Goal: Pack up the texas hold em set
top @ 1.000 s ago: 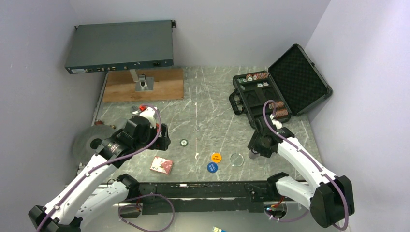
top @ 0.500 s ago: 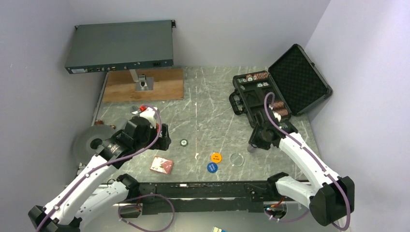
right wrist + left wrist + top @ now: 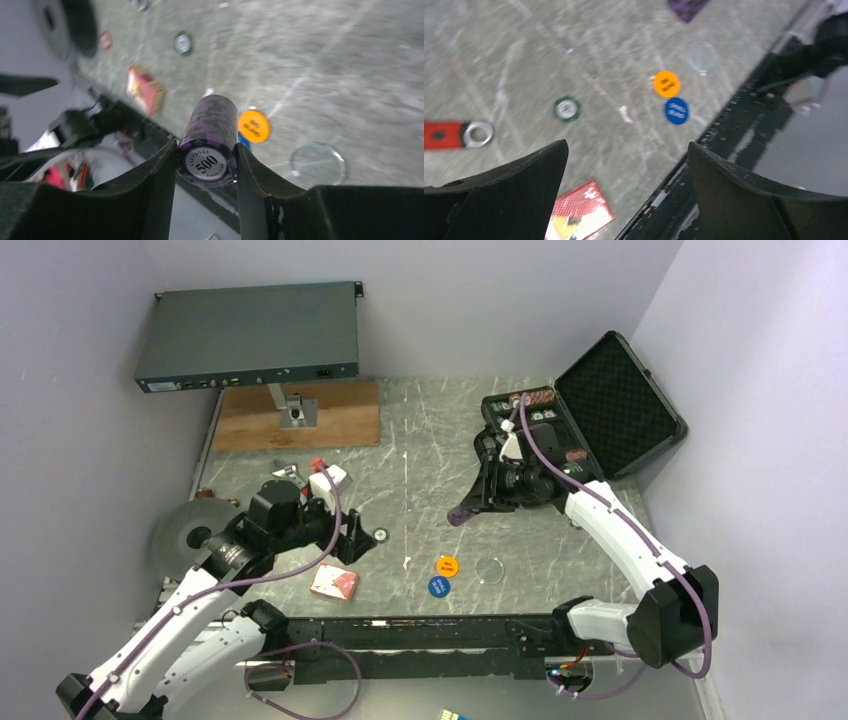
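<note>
The black case [image 3: 530, 435] lies open at the back right, its foam lid [image 3: 620, 405] propped up and chip rows in its tray. My right gripper [image 3: 466, 512] hangs in front of the case, shut on a purple stack of poker chips [image 3: 210, 142] marked 500. Below it lie an orange disc [image 3: 447, 565], a blue disc [image 3: 438, 586] and a clear disc [image 3: 489, 568]. My left gripper [image 3: 356, 538] is open and empty above the table, beside a green chip [image 3: 567, 108]. The red card deck [image 3: 335, 581] lies near the front edge.
A red-handled wrench [image 3: 454, 135] lies left of the green chip. A grey rack box [image 3: 248, 337] on a wooden board [image 3: 295, 418] fills the back left. A grey round plate [image 3: 185, 535] sits at the left edge. The black rail [image 3: 400, 630] runs along the front.
My right gripper closed on the purple chip stack near the clear disc, lifted it and swung left and back, in front of the case. My left gripper shifted right toward the green chip.
</note>
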